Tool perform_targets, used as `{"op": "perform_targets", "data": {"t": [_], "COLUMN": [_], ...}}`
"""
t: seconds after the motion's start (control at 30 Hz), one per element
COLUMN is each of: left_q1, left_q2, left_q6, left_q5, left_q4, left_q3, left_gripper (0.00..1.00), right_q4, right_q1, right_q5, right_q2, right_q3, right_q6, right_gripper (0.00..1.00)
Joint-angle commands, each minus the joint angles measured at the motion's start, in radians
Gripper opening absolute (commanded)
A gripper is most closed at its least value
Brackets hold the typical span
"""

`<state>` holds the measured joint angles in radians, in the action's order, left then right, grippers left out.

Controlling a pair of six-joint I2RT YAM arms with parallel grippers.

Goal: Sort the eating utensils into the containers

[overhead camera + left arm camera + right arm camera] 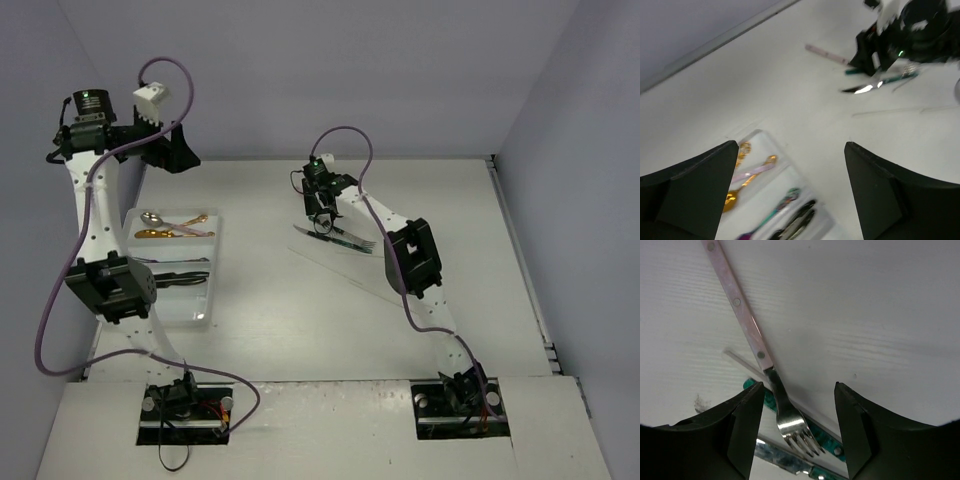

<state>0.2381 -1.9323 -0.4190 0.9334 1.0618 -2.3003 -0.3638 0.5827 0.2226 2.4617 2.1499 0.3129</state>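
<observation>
Cutlery lay in two places: gold spoons (165, 233) and black knives (180, 278) in the white tray (192, 308) at the surface's (300, 320) left, the rest piled mid-surface. The left end effector (790, 147) hung above the tray, spread wide and empty. The right end effector (797, 387) sat low, half open, straddling a pink-handled fork (747, 325) without gripping it.

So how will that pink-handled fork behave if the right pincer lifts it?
Probably stiff: the fork looks like metal with a flat, riveted handle. It lies flat on the table, so it likely won't roll, though its thin profile may be slippery to pinch. Its tines appear to rest across a green-handled utensil, which could shift when the fork is lifted.
</observation>
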Motion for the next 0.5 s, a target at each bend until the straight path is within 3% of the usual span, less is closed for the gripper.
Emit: {"op": "perform_targets", "data": {"t": [0.0, 0.13, 0.23, 0.47], "left_q1": [0.041, 0.035, 0.008, 0.01], "left_q2": [0.173, 0.249, 0.326, 0.476], "left_q6": [0.517, 0.53, 0.529, 0.604], "left_q5": [0.017, -0.075, -0.24, -0.356], "left_q4": [-0.365, -0.391, -0.401, -0.525], "left_q3": [0.161, 0.236, 0.319, 0.55], "left_gripper": [0.86, 0.86, 0.86, 0.86], "right_q4": [0.028, 0.028, 0.029, 0.032], "right_q1": [-0.004, -0.01, -0.014, -0.01], "right_q5": [0.042, 0.043, 0.037, 0.006], "right_q2": [0.032, 0.079, 0.1, 0.149], "right_q3": [0.138, 0.192, 0.208, 0.212], "right_q6": [-0.015, -0.017, -0.02, -0.023], "right_gripper": [0.55, 0.55, 0.55, 0.54]}}
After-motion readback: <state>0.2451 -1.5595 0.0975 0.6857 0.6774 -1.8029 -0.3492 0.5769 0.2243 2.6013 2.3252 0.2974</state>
